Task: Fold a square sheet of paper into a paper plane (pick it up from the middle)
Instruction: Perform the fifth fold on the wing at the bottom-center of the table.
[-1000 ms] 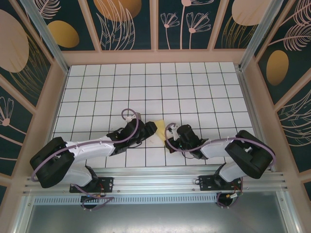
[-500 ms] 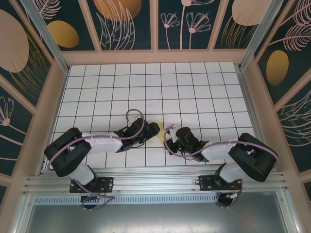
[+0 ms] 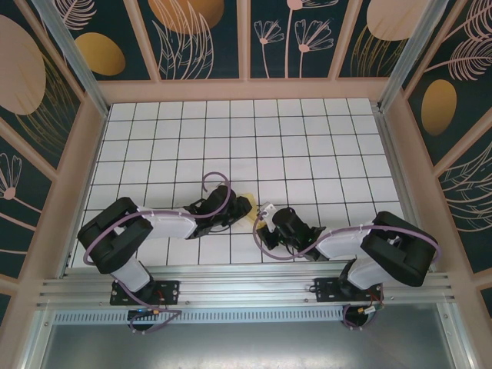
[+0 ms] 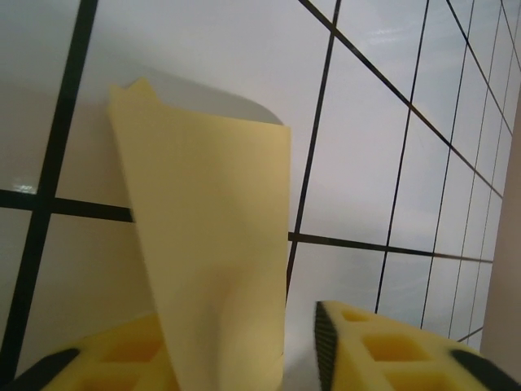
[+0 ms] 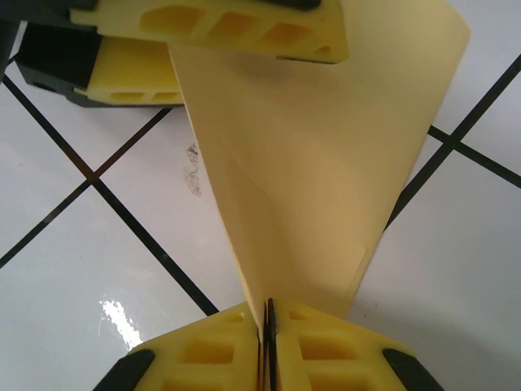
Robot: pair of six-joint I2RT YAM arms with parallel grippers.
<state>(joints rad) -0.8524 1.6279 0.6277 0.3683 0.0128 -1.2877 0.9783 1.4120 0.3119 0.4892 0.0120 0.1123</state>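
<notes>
Right jaws pinch the tip of the folded yellow paper [image 5: 326,163]; left jaws straddle its far edge, unclenched. Gridded counter [image 3: 307,138] beyond lies open, walls [image 3: 238,91] well apart.

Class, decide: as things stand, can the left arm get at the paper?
Probably yes: the paper seems to sit between the open fingers of the left gripper, with nothing blocking it; the right gripper pinches its narrow end.
</notes>
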